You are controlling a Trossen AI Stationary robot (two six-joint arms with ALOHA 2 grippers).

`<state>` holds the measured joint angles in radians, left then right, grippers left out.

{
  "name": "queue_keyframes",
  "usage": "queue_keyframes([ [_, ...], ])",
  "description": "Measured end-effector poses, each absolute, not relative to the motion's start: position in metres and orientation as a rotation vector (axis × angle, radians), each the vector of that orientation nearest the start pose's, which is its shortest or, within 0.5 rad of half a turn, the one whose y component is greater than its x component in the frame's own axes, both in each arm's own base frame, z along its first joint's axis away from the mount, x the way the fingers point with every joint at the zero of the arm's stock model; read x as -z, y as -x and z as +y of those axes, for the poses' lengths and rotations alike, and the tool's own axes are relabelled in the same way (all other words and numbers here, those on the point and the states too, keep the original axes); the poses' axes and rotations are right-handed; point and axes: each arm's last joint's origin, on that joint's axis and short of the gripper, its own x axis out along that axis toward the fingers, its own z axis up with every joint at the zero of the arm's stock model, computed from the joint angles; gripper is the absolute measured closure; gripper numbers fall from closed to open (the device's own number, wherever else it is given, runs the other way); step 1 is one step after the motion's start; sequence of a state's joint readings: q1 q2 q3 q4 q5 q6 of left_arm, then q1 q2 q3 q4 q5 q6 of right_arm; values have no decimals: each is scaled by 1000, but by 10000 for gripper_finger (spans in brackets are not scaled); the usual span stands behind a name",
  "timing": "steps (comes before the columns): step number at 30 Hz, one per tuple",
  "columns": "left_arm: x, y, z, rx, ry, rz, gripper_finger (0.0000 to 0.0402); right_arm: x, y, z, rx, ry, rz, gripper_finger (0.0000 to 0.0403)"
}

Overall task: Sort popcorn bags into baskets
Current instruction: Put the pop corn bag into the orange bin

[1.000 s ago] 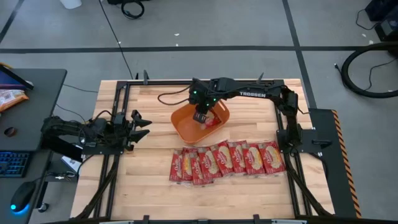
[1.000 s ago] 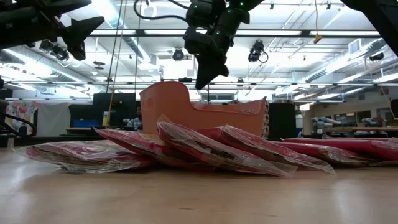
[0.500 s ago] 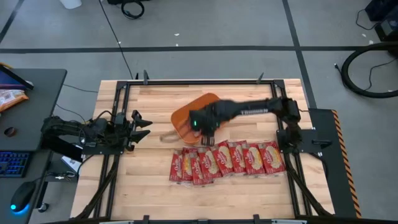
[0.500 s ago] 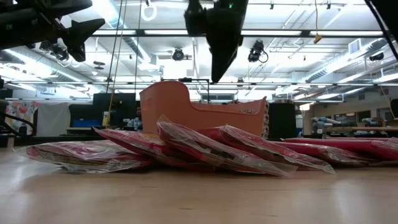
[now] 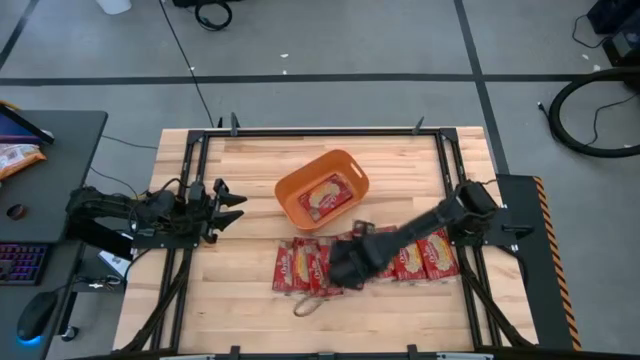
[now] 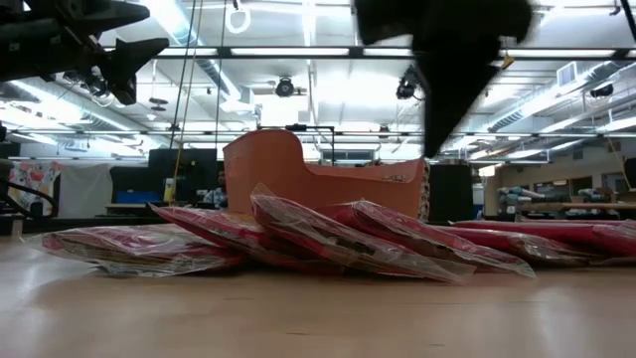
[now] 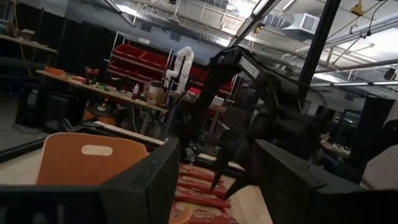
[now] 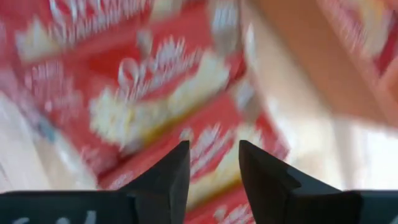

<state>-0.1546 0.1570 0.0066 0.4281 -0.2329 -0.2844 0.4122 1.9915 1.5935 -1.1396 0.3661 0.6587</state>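
Inside the orange basket (image 5: 322,190) lies one popcorn bag (image 5: 326,196); eight more (image 5: 400,255) await in a row nearby; right gripper (image 5: 345,268) hovers above them, fingers slightly parted, empty.

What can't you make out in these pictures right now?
- High view: the popcorn bags under the right arm; its right tool covers the middle of the row, so the count is unsure.
- Low view: the inside of the orange basket; its wall and the bags in front hide it.
- Right wrist view: the print on the bags is blurred.
- Left wrist view: the table near the left tool is blocked by its own fingers.
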Motion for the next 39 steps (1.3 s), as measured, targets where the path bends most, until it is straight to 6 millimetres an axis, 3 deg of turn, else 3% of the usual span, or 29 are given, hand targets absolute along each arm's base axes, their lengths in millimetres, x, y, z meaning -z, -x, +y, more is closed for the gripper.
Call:
queue_keyframes([
  [4, -194, -102, -9, -53, 333, -284, 196, -190, -335, 153, 537, -44, 1351, 230],
  [10, -194, -102, -8, -81, 334, -290, 196, -178, -321, 168, 629, -85, 1374, 216],
  [19, -196, -102, -8, -92, 307, -314, 196, -142, -322, 174, 779, 20, 1520, 217],
  [27, -196, -102, -8, -90, 306, -312, 196, -136, -323, 171, 820, -60, 1572, 222],
  [31, -196, -102, -8, -90, 307, -312, 196, -135, -322, 171, 811, -76, 1590, 264],
  [37, -196, -102, -8, -89, 307, -312, 196, -135, -321, 171, 730, -52, 1672, 383],
  [39, -196, -102, -8, -89, 307, -312, 196, -136, -321, 171, 707, -29, 1691, 393],
])
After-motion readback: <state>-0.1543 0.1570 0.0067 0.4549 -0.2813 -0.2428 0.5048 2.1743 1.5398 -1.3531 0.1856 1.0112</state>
